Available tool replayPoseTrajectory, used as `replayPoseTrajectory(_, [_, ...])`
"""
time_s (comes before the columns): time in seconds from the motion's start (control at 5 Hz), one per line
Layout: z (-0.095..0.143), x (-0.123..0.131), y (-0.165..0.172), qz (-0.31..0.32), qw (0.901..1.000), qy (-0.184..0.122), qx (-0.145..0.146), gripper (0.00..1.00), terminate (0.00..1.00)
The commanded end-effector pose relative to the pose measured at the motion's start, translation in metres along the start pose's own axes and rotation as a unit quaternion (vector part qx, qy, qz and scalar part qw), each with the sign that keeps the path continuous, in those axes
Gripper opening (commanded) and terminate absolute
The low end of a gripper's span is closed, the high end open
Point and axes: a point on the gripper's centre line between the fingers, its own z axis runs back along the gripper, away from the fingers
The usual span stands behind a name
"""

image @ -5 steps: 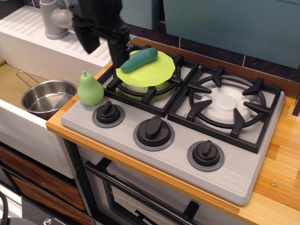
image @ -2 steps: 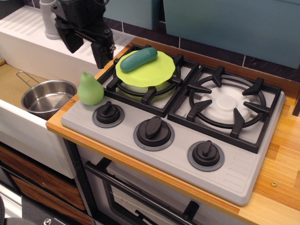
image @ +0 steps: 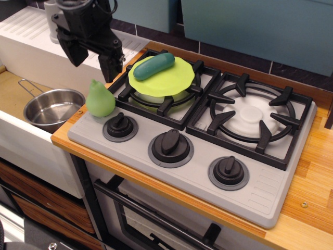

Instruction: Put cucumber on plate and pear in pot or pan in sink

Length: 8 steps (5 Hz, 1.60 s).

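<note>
The dark teal cucumber (image: 154,66) lies on the lime-green plate (image: 162,77), which rests on the left burner grate. The light green pear (image: 100,99) stands upright on the stove's front left corner. The steel saucepan (image: 52,108) sits empty in the sink (image: 15,94), left of the pear. My black gripper (image: 94,58) hangs open and empty just above and behind the pear, its two fingers apart, one to each side.
The grey tap (image: 54,22) and ridged white drainboard (image: 31,26) lie behind the sink. The stove has a second burner grate (image: 253,117) on the right and three black knobs (image: 170,141) along its front. Wooden counter (image: 317,172) extends right.
My gripper has moved left, away from the plate and cucumber, and now hangs above the pear. The cucumber, plate, pear and saucepan have not moved.
</note>
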Motion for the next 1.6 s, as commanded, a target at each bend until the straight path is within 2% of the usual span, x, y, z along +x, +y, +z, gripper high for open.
replayPoseTrajectory(0.0, [-0.012, 0.004, 0.003, 0.01, 0.9998, -0.015, -0.009, 1.0, 0.0])
replayPoseTrajectory(0.4, [-0.021, -0.002, 0.005, 0.016, 0.9998, -0.007, -0.011, 1.0, 0.0])
replayPoseTrajectory(1.2, [-0.042, -0.007, -0.002, 0.018, 0.9989, -0.018, -0.039, 1.0, 0.0])
replayPoseTrajectory(1.4, [-0.041, -0.008, -0.005, 0.025, 0.9987, -0.014, -0.042, 0.0, 0.0])
